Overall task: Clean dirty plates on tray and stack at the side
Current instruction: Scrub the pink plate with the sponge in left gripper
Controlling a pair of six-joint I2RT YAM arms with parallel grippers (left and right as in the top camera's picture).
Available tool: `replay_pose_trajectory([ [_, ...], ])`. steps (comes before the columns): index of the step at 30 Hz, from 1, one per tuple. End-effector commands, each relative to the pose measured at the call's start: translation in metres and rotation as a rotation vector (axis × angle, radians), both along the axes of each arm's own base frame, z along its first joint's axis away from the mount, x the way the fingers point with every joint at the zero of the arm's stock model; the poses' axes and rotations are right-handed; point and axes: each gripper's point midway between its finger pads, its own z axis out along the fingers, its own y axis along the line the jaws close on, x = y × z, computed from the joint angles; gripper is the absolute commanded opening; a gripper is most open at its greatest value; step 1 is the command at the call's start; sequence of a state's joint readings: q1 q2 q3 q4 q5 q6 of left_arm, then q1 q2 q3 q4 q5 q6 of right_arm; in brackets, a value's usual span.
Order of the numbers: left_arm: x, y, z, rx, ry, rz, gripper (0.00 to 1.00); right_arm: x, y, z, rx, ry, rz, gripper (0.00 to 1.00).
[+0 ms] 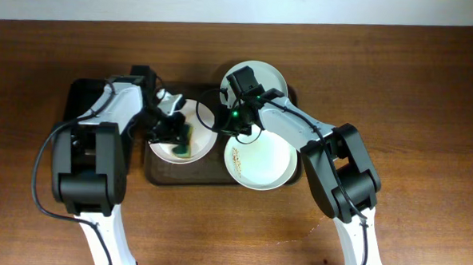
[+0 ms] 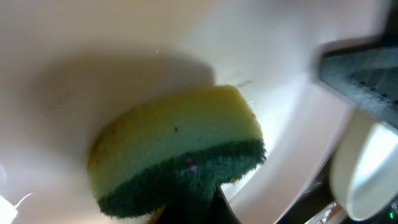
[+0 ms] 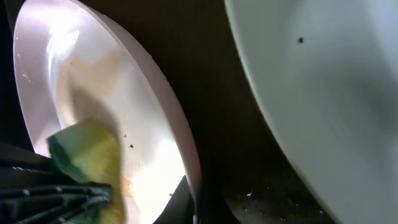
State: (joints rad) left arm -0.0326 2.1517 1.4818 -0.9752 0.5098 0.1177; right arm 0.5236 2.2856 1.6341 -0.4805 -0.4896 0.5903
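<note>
Three white plates sit on the dark-brown tray (image 1: 163,171). My left gripper (image 1: 175,132) is shut on a yellow-and-green sponge (image 1: 186,140) and presses it on the left plate (image 1: 165,151). The left wrist view shows the sponge (image 2: 180,146) on that plate (image 2: 93,56), with my left gripper's fingers (image 2: 202,208) below it. My right gripper (image 1: 222,122) is shut on the same plate's right rim; the right wrist view shows this rim (image 3: 168,106) between my right gripper's fingers (image 3: 194,202). A second plate (image 1: 259,73) lies at the tray's back. A third plate (image 1: 263,162), with an orange-brown smear, lies front right.
A smaller black tray (image 1: 82,102) lies left of the brown tray, under my left arm. The brown wooden table (image 1: 414,92) surrounds both trays. In the right wrist view the sponge (image 3: 87,155) and a neighbouring plate (image 3: 323,81) show over the dark tray (image 3: 217,93).
</note>
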Motion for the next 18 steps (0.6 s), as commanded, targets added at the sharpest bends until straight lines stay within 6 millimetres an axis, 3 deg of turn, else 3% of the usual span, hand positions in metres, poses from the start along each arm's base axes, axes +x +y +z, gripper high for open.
replay_pose_trajectory([
  [1,0.001,-0.038,-0.009,-0.136,-0.044,-0.088,0.01,-0.011,0.006,-0.012,0.008,0.036,0.029,0.04],
  [3,0.019,-0.039,-0.011,-0.120,-0.077,-0.016,0.01,-0.011,0.006,-0.012,0.008,0.035,0.029,0.04],
  [5,0.052,-0.026,-0.018,-0.026,-0.149,0.118,0.01,-0.011,0.006,-0.012,0.008,0.036,0.030,0.04],
  [8,0.094,-0.026,-0.008,-0.039,-0.322,0.155,0.01,-0.011,0.005,-0.013,0.002,0.036,0.027,0.04],
  [10,0.110,-0.001,-0.011,0.060,-0.334,0.297,0.01,-0.011,0.005,-0.013,0.000,0.035,0.027,0.04],
  [12,0.103,0.028,-0.022,0.174,-0.273,0.396,0.01,-0.011,0.005,-0.013,0.000,0.035,0.027,0.04],
  [15,0.051,0.066,-0.040,0.401,-0.079,0.411,0.01,-0.010,0.005,-0.013,0.000,0.034,0.026,0.04],
  [18,0.013,0.069,-0.042,0.450,0.069,0.375,0.01,-0.010,0.005,-0.013,0.002,0.031,0.026,0.04],
])
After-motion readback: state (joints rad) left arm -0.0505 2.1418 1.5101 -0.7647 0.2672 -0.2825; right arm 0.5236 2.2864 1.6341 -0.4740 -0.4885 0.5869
